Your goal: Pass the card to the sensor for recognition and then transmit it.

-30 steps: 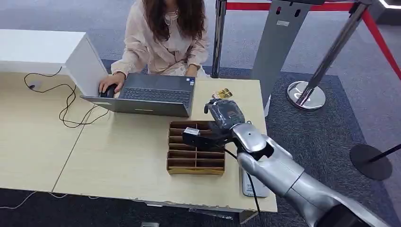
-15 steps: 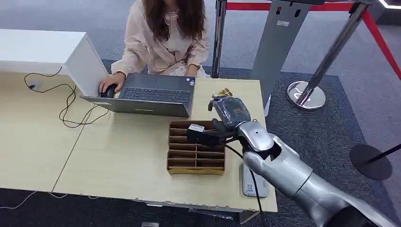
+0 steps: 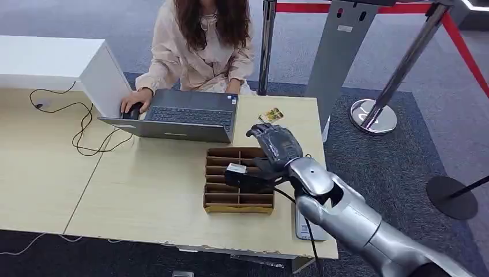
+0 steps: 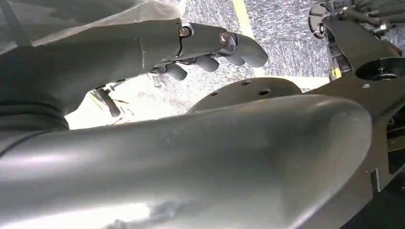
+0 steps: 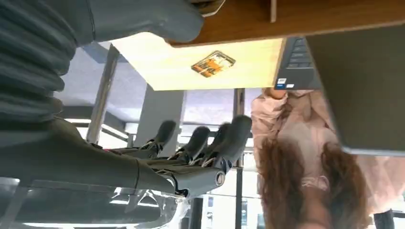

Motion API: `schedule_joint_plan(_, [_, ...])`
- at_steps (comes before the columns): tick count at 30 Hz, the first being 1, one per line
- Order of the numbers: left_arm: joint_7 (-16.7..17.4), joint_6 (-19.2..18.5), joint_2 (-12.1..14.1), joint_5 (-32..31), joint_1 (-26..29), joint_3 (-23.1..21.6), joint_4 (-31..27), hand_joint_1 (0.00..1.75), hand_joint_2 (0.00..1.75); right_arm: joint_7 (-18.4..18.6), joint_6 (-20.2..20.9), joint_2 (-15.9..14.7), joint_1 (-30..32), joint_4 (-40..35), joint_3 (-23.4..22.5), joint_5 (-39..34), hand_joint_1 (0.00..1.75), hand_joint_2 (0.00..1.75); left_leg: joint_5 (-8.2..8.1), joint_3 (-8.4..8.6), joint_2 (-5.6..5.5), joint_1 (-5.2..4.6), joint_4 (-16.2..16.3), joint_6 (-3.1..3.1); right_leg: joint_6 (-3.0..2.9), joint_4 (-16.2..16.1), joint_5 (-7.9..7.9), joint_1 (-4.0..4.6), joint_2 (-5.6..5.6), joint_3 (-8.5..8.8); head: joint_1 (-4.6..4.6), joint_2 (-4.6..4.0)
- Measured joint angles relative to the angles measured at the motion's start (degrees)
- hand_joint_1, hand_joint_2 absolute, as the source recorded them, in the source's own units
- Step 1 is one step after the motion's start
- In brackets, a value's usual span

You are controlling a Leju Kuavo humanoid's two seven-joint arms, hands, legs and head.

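Currently the right hand (image 3: 275,147) hovers over the divided box (image 3: 239,180), fingers (image 5: 210,138) extended and slightly apart, card (image 3: 271,115) lying on the table (image 3: 144,184) beyond the fingertips.

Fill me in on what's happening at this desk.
The robot's right hand hovers over a brown divided tray, its fingers spread and nothing visibly held. A yellow card lies on the table beyond it, untouched. Across the table, a person works at a laptop.

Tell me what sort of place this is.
Probably an office reception or check-in desk: a person working at a laptop on a wooden desk, with red-belted queue stanchions on carpet behind.
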Motion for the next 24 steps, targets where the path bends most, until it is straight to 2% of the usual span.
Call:
schedule_joint_plan(15, [0.0,0.0,0.4,0.0,-0.1,0.0,0.0,0.00,0.00,-1.8,0.9,0.4,1.2,-2.4,1.2,-0.6,0.54,1.75,0.00,0.00,0.00,0.00,0.0,0.00,0.00,0.0,0.00,0.00,0.00,0.00,0.00,0.00])
schedule_joint_plan(24, [0.6,0.1,0.4,-0.2,-0.5,0.0,0.0,0.00,0.00,-3.5,1.4,1.9,1.2,-2.0,2.3,-0.9,0.56,1.75,0.00,0.00,0.00,0.00,0.0,0.00,0.00,0.0,0.00,0.00,0.00,0.01,0.00,0.00])
